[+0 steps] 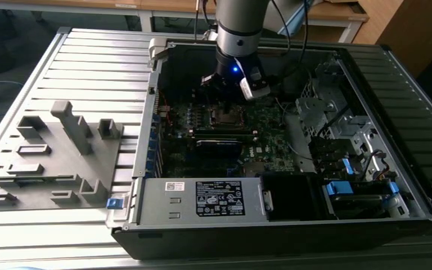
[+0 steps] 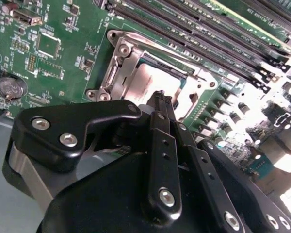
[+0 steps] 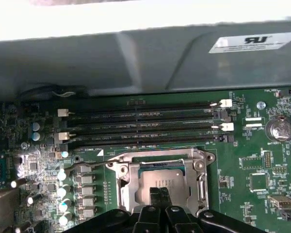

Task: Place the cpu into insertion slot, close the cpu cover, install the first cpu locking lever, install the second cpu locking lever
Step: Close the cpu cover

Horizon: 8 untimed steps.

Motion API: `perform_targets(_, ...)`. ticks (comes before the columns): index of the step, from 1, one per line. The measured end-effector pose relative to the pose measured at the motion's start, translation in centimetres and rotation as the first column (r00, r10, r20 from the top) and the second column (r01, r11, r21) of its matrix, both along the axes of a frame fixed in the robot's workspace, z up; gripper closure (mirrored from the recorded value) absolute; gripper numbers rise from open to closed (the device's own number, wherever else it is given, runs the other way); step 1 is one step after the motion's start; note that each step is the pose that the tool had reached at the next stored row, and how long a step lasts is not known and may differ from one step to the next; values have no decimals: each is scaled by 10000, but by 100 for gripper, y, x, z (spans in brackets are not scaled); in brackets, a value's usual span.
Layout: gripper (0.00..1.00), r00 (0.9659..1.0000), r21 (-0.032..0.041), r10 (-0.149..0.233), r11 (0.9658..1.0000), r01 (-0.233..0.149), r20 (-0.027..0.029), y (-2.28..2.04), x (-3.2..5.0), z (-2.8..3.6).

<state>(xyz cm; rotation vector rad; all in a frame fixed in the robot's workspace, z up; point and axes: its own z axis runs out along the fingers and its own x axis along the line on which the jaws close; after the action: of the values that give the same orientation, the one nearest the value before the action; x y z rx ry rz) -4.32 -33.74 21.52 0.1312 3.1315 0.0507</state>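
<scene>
Exterior view evenly lit; computer case (image 1: 276, 239) interior in shadow. Second wrist view: motherboard (image 2: 63, 68) partly blown out white near right edge (strong glare). First wrist view: overexposed band beyond case

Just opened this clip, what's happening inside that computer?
A Universal Robots arm reaches into an open computer case, its gripper shut and poised just above the socket. The cpu already sits in the socket, and the cpu cover appears lowered around it.
</scene>
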Motion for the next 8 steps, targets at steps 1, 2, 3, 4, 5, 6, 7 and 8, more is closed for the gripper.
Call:
perform_targets(1, 89, 10000, 0, -2, 10000, 2, 0, 0, -2, 0)
perform_targets(2, 89, 10000, 2, -4, 10000, 4, 3, 0, -12, -1)
perform_targets(3, 89, 10000, 3, -3, 10000, 3, 14, 0, -31, -3)
perform_targets(4, 89, 10000, 3, -1, 10000, 1, 28, 0, -51, -5)
perform_targets(5, 89, 10000, 3, -1, 10000, 1, 43, 1, -70, -9)
perform_targets(6, 89, 10000, 3, -1, 10000, 1, 56, 1, -89, -13)
perform_targets(7, 89, 10000, 4, -2, 10000, 2, 58, 0, -97, -15)
perform_targets(8, 89, 10000, 1, -3, 10000, 3, 57, 0, -103, -15)
